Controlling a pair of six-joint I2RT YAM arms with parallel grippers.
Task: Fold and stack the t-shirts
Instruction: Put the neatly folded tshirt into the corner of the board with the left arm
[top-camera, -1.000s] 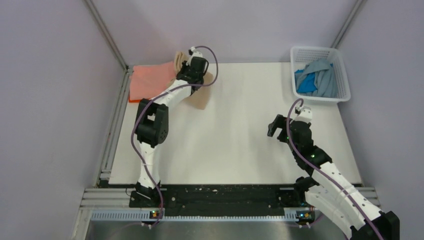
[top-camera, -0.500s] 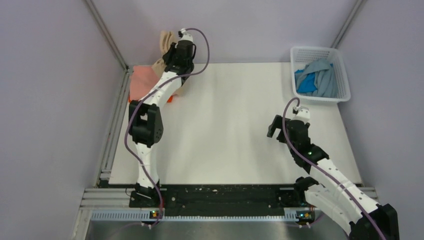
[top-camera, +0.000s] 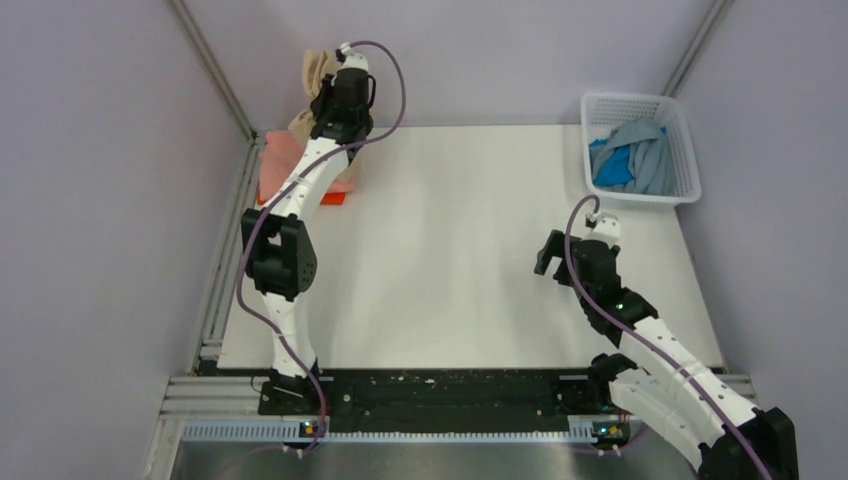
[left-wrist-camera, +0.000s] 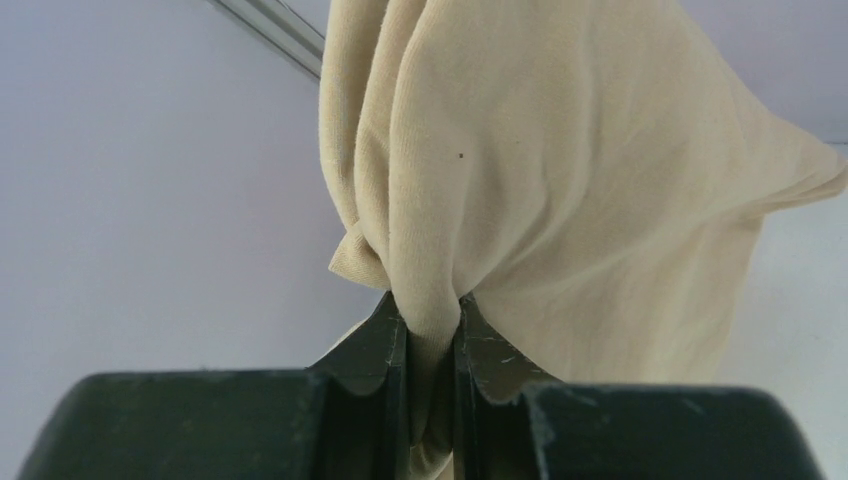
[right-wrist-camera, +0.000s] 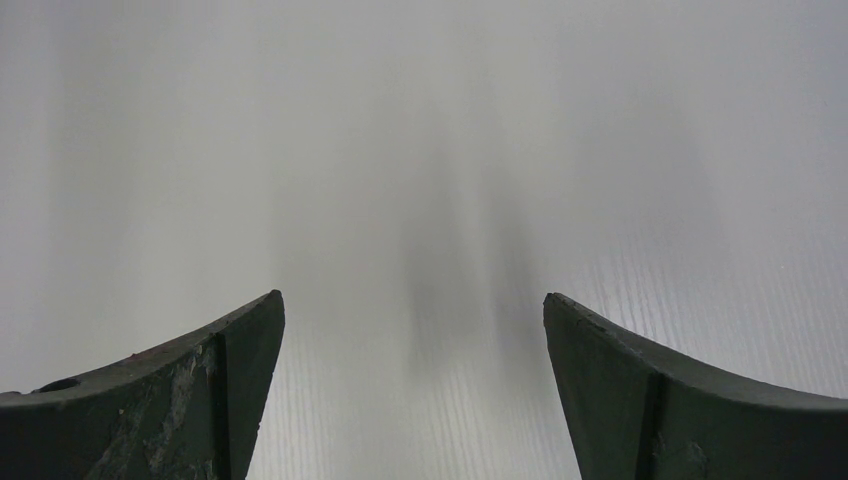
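Progress looks partial from the top view. At eleven o'clock on the table (top-camera: 450, 250) you have a salmon pink t-shirt (top-camera: 280, 160) lying flat on an orange t-shirt (top-camera: 335, 197), of which only a corner peeks out. Those two read as folded and stacked. Your left gripper (top-camera: 328, 88) hangs above that pile, out past the table's far edge, with the tan t-shirt (top-camera: 315, 68) bunched and dangling from it. At one o'clock the basket (top-camera: 684, 130) holds a blue t-shirt (top-camera: 608, 168) and a light blue-grey t-shirt (top-camera: 645, 140), both crumpled, so both are left to do. Your right gripper (top-camera: 548, 255) hovers at four o'clock over bare table, well apart from any cloth.

In the left wrist view, the fingers are pinching a gathered ridge of the tan cloth. The rest billows loose beyond them. You cannot tell here whether it is folded, and I judge it is meant for the pile.

In the right wrist view, the fingers stand spread wide with nothing between them, only table beneath.
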